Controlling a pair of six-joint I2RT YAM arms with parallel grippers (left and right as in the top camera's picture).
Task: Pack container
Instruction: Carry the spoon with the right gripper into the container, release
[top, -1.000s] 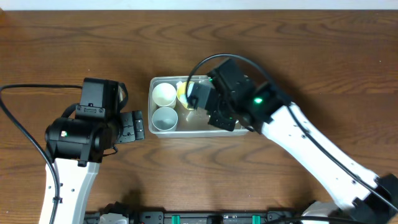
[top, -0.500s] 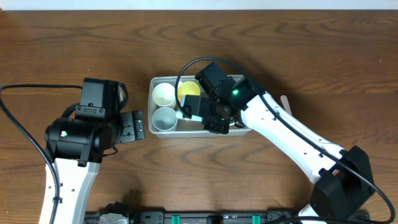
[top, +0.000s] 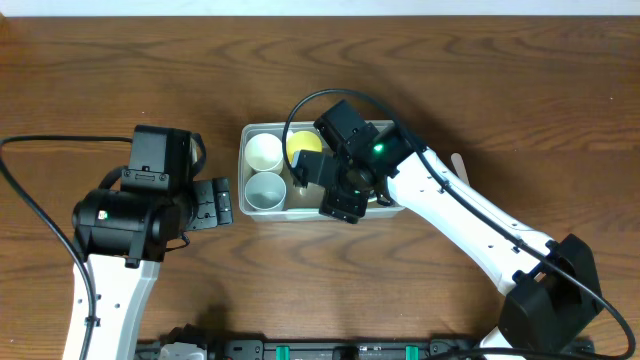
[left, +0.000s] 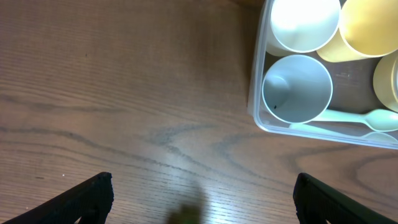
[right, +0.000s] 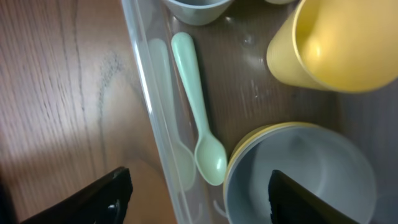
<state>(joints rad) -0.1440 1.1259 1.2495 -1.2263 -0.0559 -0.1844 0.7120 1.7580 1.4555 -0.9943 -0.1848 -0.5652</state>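
The clear container (top: 243, 168) sits mid-table with a white cup (top: 265, 150), a pale blue cup (top: 264, 188) and a yellow cup (top: 303, 143) standing in it. My right gripper (top: 322, 188) hovers over the container's front part, open. In the right wrist view my right gripper (right: 199, 208) spans the container wall (right: 146, 93), a pale green spoon (right: 196, 106) lying flat along that wall, and a grey bowl (right: 305, 177) nested in a yellow one. Nothing is between its fingers. My left gripper (top: 222, 201) stands open just left of the container, above bare wood (left: 205, 208).
The wooden table (top: 120, 70) runs all around the container. The right arm (top: 470, 220) crosses the table from the front right. In the left wrist view the container's corner (left: 255, 106) shows, with the cups and the spoon (left: 354, 118) inside.
My right gripper moved left and down over the container's front part, then opened. The green spoon now lies free on the container floor. The left arm has not moved.
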